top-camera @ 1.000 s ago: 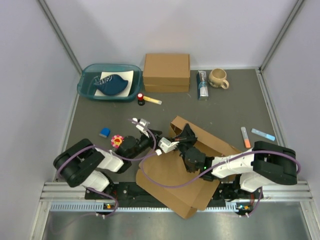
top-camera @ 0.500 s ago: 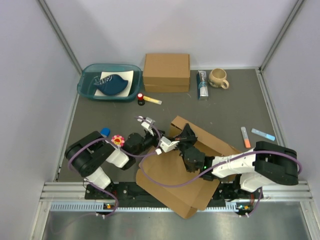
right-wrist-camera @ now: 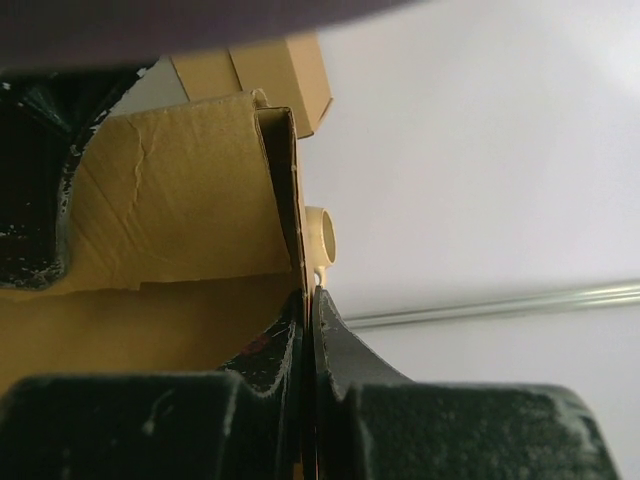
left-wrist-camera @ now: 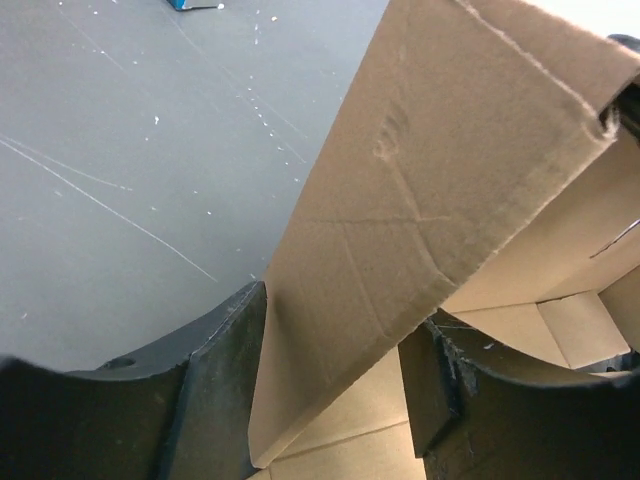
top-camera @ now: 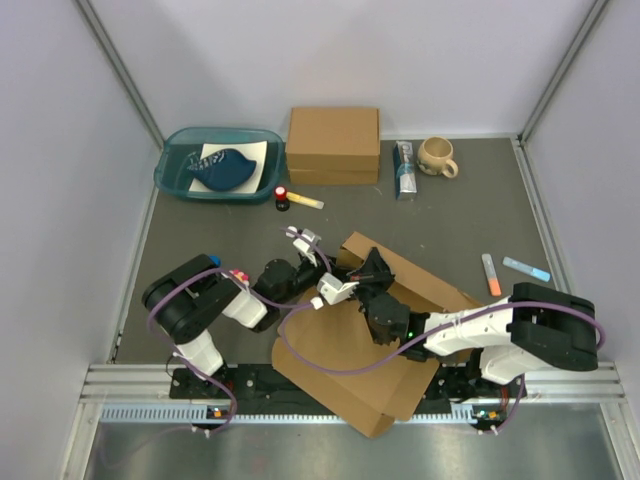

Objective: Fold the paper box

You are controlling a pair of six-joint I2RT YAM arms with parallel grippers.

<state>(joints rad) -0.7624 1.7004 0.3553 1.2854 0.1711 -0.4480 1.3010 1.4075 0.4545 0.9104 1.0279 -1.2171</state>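
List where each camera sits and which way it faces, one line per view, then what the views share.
Top external: above and behind the arms, looking down; both arms show, left gripper and right gripper at the paper box.
Left wrist: looks along a raised box flap over the table; its fingers show, spread beside the flap.
Right wrist: looks toward the back wall and mug; its fingers show, shut on the box edge.
Shared: all three see the paper box.

The fingers of the left gripper are matt black plastic; between them the paper box is matt brown cardboard, creased, fuzzy at its cut edge. Left of the fingers, the table is matt grey, scratched, white-speckled.
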